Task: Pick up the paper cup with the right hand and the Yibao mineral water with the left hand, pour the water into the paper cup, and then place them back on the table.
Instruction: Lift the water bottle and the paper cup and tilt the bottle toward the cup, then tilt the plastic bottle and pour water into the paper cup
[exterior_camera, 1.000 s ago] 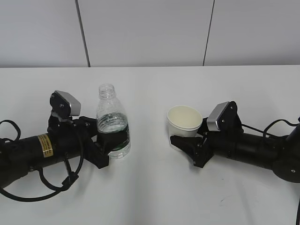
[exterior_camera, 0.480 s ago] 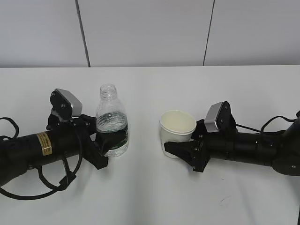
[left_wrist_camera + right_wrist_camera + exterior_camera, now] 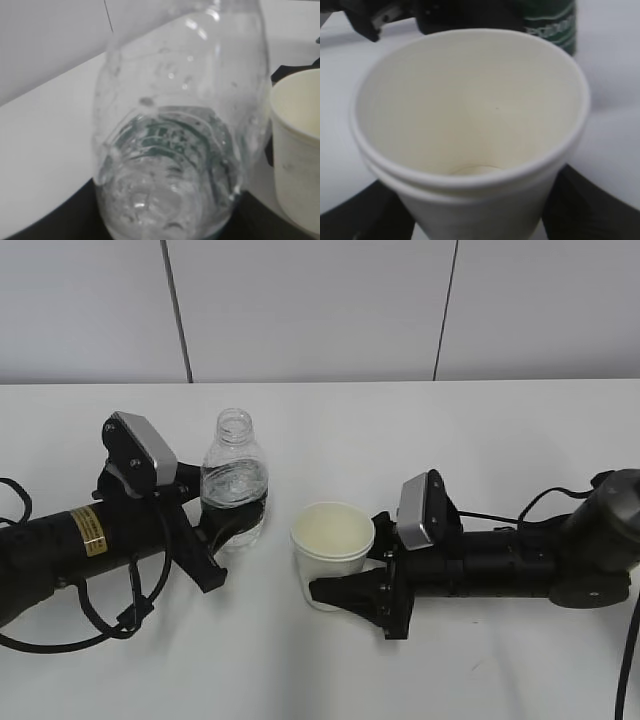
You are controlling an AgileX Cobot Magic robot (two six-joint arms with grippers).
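Note:
The white paper cup (image 3: pixel 332 550) stands upright in my right gripper (image 3: pixel 345 592), which is shut on its lower body and holds it on the white table (image 3: pixel 320 440). It fills the right wrist view (image 3: pixel 470 125), cream inside and empty. The clear Yibao bottle (image 3: pixel 234 480), uncapped, with a dark green label, is held by my left gripper (image 3: pixel 222 540), shut on its lower part. The bottle is lifted and leans slightly right, just left of the cup. It fills the left wrist view (image 3: pixel 175 130), with the cup (image 3: pixel 297 150) at the right edge.
A grey panelled wall (image 3: pixel 320 310) rises behind the table's far edge. Black cables (image 3: pixel 110 625) loop under the left arm and trail behind the right arm (image 3: pixel 530 560). A few dark specks (image 3: pixel 478 668) mark the tabletop near the front.
My right gripper has slid the cup left and forward, toward the bottle. My left gripper has raised the bottle slightly and begun tipping it toward the cup.

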